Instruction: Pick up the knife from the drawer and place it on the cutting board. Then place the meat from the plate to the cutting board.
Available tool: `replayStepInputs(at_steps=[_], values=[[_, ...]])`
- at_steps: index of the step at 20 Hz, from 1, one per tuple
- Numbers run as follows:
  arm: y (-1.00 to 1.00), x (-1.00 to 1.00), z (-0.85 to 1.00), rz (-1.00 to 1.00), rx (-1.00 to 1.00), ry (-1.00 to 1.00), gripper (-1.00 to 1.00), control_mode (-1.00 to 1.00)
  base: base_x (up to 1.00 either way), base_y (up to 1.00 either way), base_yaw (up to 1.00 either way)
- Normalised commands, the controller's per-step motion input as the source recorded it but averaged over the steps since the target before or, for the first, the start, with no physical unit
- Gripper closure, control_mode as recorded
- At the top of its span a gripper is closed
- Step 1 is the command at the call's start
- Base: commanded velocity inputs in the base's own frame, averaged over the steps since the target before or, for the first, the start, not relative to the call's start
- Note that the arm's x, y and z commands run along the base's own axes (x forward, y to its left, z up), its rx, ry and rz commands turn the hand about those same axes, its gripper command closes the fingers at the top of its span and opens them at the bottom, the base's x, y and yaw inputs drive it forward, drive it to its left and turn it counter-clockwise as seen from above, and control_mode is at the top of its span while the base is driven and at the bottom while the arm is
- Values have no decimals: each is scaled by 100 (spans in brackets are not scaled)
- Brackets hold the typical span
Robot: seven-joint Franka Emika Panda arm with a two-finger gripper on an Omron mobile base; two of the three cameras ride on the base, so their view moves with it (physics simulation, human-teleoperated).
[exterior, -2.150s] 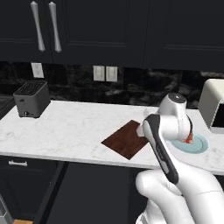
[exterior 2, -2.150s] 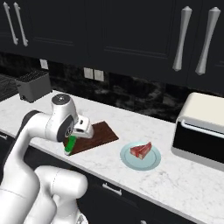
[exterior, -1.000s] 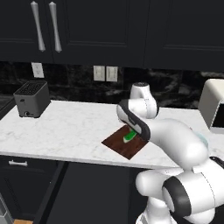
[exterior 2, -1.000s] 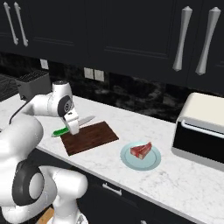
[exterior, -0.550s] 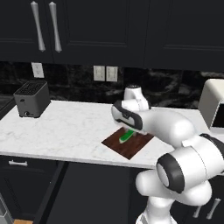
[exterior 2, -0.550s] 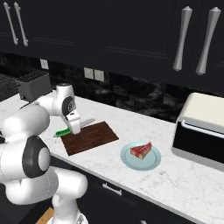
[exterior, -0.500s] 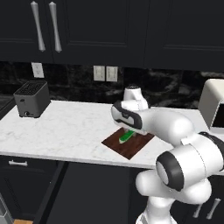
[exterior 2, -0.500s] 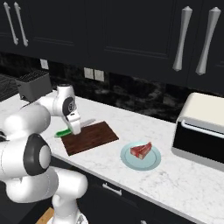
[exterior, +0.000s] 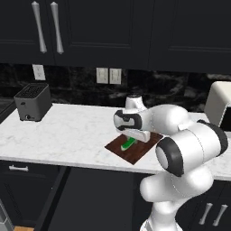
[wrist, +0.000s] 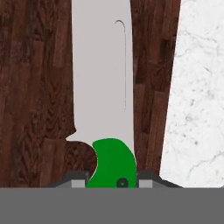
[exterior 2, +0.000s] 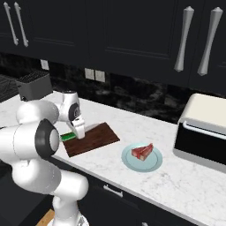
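Gripping the knife (wrist: pixel 103 87) by its green handle — claw (wrist: pixel 111 179) closed tight on it, fingertips (wrist: pixel 78 181) on either side of the handle at the bottom of the hand view. Blade runs straight away from the claw over the cutting board (wrist: pixel 35 87), board grain showing on both sides of it; can't tell from the hand view whether the blade is touching the wood or just above it. White marble desk (wrist: pixel 197 109) shows past the board's edge.

Left base view: claw (exterior: pixel 134 136) low over the board (exterior: pixel 140 151), green handle (exterior: pixel 128 144) poking out under it near the board's left part. Right base view: the handle (exterior 2: pixel 67 136) sits at the board's (exterior 2: pixel 95 137) left end, at the edge nearest the arm.

Meat (exterior 2: pixel 143 152) lies on the plate (exterior 2: pixel 132 162), on the desk just right of the board, not touching it. Toaster (exterior: pixel 31 101) well off to the left, near the wall — white oven-type appliance (exterior 2: pixel 201 130) at the right end.
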Motion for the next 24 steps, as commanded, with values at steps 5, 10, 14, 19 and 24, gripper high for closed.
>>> replayStepInputs(at_steps=[5,10,14,19,24], values=[[0,43,-34,0,0,1,100,-100,0,0,0],[0,53,-33,0,-1,0,100,-100,0,0,0],[0,40,-40,0,-2,0,100,-100,0,0,0],[0,32,-43,0,-2,0,100,-100,0,0,0],[0,31,-13,0,0,0,100,-100,0,0,0]])
